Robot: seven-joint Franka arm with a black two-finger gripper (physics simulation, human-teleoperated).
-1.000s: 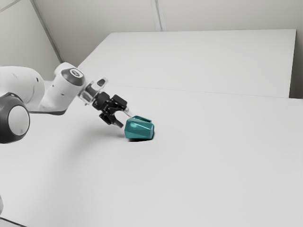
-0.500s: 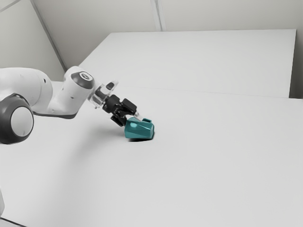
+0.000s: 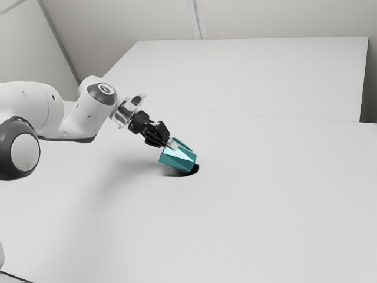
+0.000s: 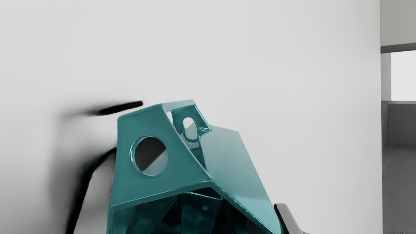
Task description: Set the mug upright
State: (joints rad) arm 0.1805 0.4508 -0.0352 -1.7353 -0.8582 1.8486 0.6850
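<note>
Landmark for places: the gripper (image 3: pixel 172 145). The teal mug (image 3: pixel 178 160) is sitting at its fingertips, just below and toward the exterior view's right, over the white table (image 3: pixel 265 200). The arm (image 3: pixel 91 112) is reaching in from the exterior view's left of the gripper.

Attitude of mug: leaning, neither flat on its side nor upright. The mouth is facing up toward the gripper; the base is pointing down and away from it. The handle (image 3: pixel 184 144) is lying along the upper side, just beyond the gripper. A dark shadow (image 3: pixel 195 170) is showing on the table below the base. Whether the base is touching the table or hanging a little above it, I cannot tell.

Jaws: standing close together at the rim and, by my reading, pinching the mug's wall. In the wrist view one finger (image 4: pixel 287 218) is pressing near the outer wall; the other is probably sitting inside the mouth, hidden by the mug, so the pinch is inferred.

Progress, judged: partway. Done: the mug is resting in a grip, partly tipped toward upright. Left: the rest of the rotation, mouth straight up, then the base flat on the table and the mug standing free of the gripper.
</note>
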